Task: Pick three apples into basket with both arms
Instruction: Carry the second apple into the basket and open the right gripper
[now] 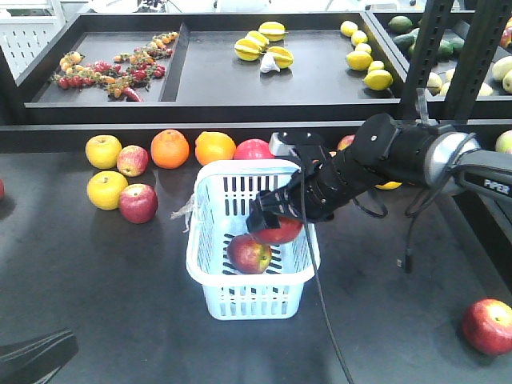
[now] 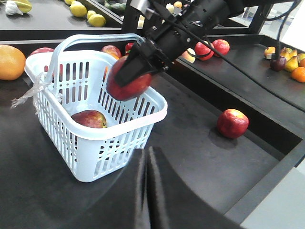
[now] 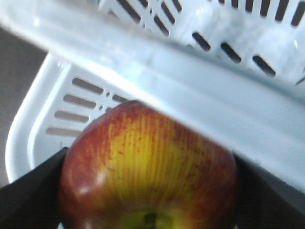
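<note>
Now an apple point(image 1: 284, 234) is clamped by the right gripper point(image 1: 270, 222) near the 3 o'clock rim of the basket point(image 1: 204, 264), where it could be knocked outside.

Over on the dark matte tabletop point(image 1: 80, 280), two round oranges point(image 1: 170, 148) are sitting side by side at eleven o'clock, and two plain yellow round fruits point(image 1: 106, 190) are resting at ten. On the black shelf tray point(image 1: 216, 88) behind, ribbed yellow starfruits point(image 1: 247, 50) are lying at twelve, lemons point(image 1: 378, 78) are clustering at two, and strings of small red and orange fruits point(image 1: 140, 74) are trailing at ten.
</note>
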Robot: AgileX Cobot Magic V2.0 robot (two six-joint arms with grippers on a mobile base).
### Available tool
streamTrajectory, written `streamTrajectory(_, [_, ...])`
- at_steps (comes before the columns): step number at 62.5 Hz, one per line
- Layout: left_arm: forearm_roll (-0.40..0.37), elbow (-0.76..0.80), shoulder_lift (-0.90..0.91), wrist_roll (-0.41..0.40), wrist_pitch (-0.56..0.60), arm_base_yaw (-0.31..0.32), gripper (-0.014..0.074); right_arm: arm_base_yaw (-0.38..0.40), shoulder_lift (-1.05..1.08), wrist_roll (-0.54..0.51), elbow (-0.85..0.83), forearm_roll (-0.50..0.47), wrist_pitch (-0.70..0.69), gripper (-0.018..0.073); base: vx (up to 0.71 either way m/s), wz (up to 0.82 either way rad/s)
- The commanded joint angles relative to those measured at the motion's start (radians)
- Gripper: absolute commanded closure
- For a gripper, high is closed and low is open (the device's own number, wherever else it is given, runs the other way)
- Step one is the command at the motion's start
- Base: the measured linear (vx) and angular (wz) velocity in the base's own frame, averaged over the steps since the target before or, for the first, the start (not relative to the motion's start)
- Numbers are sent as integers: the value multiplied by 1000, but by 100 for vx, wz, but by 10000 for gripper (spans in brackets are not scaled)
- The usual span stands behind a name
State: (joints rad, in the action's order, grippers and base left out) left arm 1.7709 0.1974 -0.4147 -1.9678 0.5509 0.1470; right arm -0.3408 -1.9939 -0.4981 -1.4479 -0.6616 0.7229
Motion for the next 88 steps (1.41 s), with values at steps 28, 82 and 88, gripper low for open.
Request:
streamTrajectory(28, [-27, 28, -7, -6, -10, 1, 604, 1, 22, -198, -37, -261, -79, -52, 0, 0])
streamTrajectory(82, [-27, 28, -7, -6, -10, 1, 604, 3, 127, -177, -37, -178, 191, 575, 0, 0])
streamTrajectory(88, [-27, 28, -7, -6, -10, 1, 604, 3, 176, -131, -37, -111, 251, 566, 0, 0])
